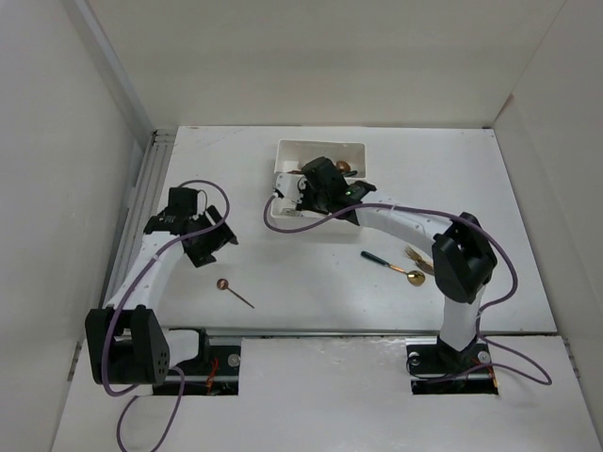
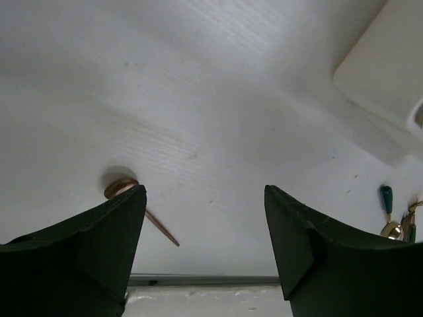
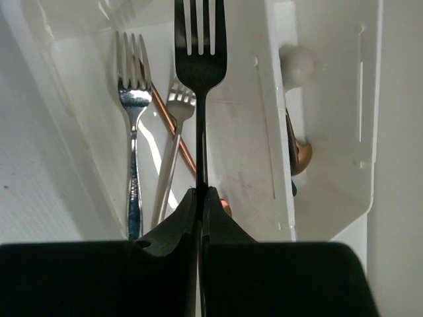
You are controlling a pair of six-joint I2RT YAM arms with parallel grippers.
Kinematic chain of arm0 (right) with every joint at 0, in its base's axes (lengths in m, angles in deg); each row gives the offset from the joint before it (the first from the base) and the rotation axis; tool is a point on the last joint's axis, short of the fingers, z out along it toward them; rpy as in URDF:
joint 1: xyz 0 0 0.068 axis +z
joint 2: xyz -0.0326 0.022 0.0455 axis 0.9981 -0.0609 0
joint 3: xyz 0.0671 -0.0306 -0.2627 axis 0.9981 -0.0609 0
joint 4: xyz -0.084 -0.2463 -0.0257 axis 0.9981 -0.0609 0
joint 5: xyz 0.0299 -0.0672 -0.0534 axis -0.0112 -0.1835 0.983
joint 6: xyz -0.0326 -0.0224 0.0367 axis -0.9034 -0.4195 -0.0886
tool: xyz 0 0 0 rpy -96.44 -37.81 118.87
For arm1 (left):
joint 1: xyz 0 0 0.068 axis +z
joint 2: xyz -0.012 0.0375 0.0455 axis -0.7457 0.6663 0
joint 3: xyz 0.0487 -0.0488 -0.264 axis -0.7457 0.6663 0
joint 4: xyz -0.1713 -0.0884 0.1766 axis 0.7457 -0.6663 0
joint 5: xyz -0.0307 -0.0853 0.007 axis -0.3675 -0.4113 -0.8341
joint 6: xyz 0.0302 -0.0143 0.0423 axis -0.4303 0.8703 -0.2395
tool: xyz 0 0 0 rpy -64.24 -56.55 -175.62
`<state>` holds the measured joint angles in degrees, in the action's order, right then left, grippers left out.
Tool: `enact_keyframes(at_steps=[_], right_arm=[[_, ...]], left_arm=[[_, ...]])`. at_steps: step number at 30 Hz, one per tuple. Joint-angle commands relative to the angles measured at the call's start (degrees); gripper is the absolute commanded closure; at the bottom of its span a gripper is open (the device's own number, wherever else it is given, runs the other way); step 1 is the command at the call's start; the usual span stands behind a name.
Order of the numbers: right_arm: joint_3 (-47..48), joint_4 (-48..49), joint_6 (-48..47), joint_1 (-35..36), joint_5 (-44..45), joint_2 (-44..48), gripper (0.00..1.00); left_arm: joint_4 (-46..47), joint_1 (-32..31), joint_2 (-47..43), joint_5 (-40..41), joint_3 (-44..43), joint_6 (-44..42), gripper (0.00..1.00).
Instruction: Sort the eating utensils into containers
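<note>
My right gripper is shut on a black fork and holds it over the front compartment of the white trays. That compartment holds two silver forks and a copper utensil. The back compartment holds a copper spoon. In the top view the right gripper hangs over the trays. My left gripper is open and empty above the table, with a copper spoon beside its left finger, also in the top view. The left gripper sits left of centre.
A green-handled gold spoon and a gold fork lie on the table right of centre, near the right arm's elbow. The same pair shows at the right edge of the left wrist view. White walls enclose the table.
</note>
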<state>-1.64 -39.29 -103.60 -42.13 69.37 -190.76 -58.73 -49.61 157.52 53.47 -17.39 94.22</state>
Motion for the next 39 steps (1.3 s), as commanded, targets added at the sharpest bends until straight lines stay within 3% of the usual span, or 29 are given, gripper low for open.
enact_keyframes(at_steps=[1,3,10,13,15,20,22,31,36,39], right_arm=[[0.12,5.06,-5.79,-1.49,-0.99,-1.60,1.00],[-0.41,5.06,-6.40,-1.49,-0.28,-2.83,1.00],[-1.73,7.17,-6.41,-2.02,0.96,-3.37,0.82],[-1.73,7.70,-6.94,-2.02,0.96,-3.37,0.54],[-1.73,8.32,-5.10,-2.02,2.43,-3.37,0.47],[-1.73,11.21,-1.05,-0.88,7.28,-0.91,0.44],[-2.25,11.22,-0.34,-0.35,8.94,1.11,0.44],[-5.59,11.22,0.79,6.15,16.23,12.78,0.42],[-9.28,10.69,6.76,8.35,18.09,20.53,0.33],[-9.90,10.07,12.90,8.35,20.37,22.38,0.33]], left_arm=[[-3.88,-0.19,0.26,-1.36,1.17,4.40,0.32],[-3.88,-0.90,0.26,-1.34,1.17,4.40,0.33],[-4.50,-3.01,-0.26,-0.82,7.94,6.07,0.40],[-4.50,-3.80,-0.26,-0.29,10.31,5.46,0.43],[-4.50,-4.32,-0.26,-0.81,12.33,5.46,0.44],[-1.78,-6.25,1.05,-1.87,13.39,4.93,0.45],[-1.77,-6.78,1.75,-1.87,13.39,4.93,0.51],[-6.86,-9.07,2.64,-1.78,12.60,6.51,0.52],[-8.89,-9.60,3.95,-1.96,11.46,6.51,0.51],[-8.89,-9.60,5.44,-0.57,10.94,7.04,0.51]])
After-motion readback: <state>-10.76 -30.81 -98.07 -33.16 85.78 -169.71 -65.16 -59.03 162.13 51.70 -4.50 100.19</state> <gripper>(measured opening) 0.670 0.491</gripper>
